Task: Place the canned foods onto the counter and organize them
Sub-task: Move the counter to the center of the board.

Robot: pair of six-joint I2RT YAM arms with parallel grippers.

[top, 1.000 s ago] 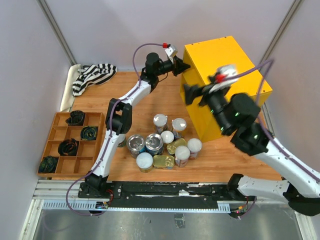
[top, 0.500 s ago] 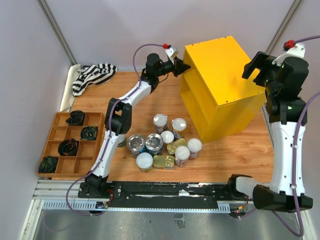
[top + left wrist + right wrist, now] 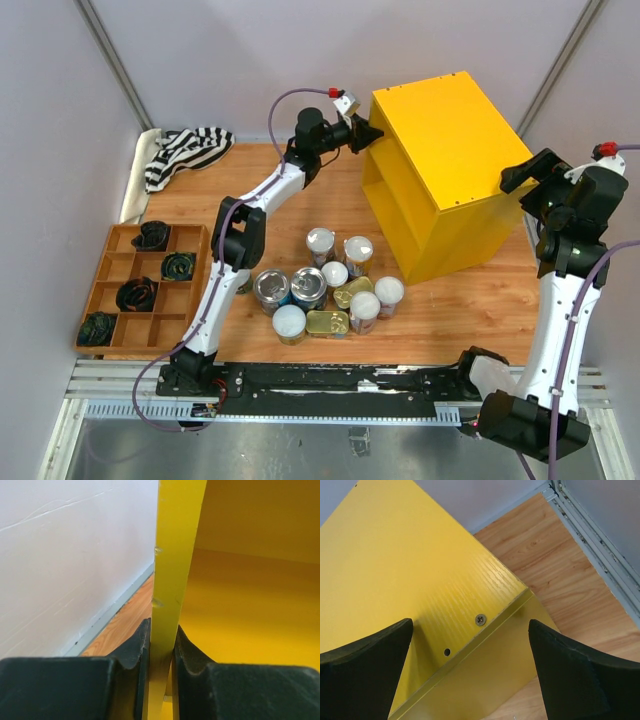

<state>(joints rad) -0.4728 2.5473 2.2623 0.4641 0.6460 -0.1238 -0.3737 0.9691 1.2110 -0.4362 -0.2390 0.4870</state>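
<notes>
Left gripper (image 3: pixel 362 133): pressed together on the upright side panel of the counter (image 3: pixel 440 130), at that cabinet's far left corner. In the left wrist view the two fingers (image 3: pixel 135 655) clamp the thin yellow board from either side.
Right gripper (image 3: pixel 527 186): spread wide and holding nothing. It hangs over the counter's right top corner. The right wrist view shows the yellow top, a screw head and the corner edge between the fingers (image 3: pixel 365 665).
Counter: bright yellow box with two open shelves facing the left near side. It stands turned at an angle on the far right part of the worktop (image 3: pixel 470 300).
Canned foods (image 3: pixel 330 285): packed upright in one cluster on the worktop near the middle of its near edge, just beside the counter's near corner. None is on the counter.
Cluster make-up: white-lidded tubes (image 3: pixel 321 240), two silver-topped cans (image 3: pixel 309 282) on its left side, flat gold tins (image 3: pixel 327 322) toward the near edge.
Wooden tray (image 3: pixel 185 305): along the worktop's left edge toward the near corner, with dark lumps (image 3: pixel 136 294) in several compartments.
Striped cloth (image 3: pixel 185 150): bunched at the far left corner.
</notes>
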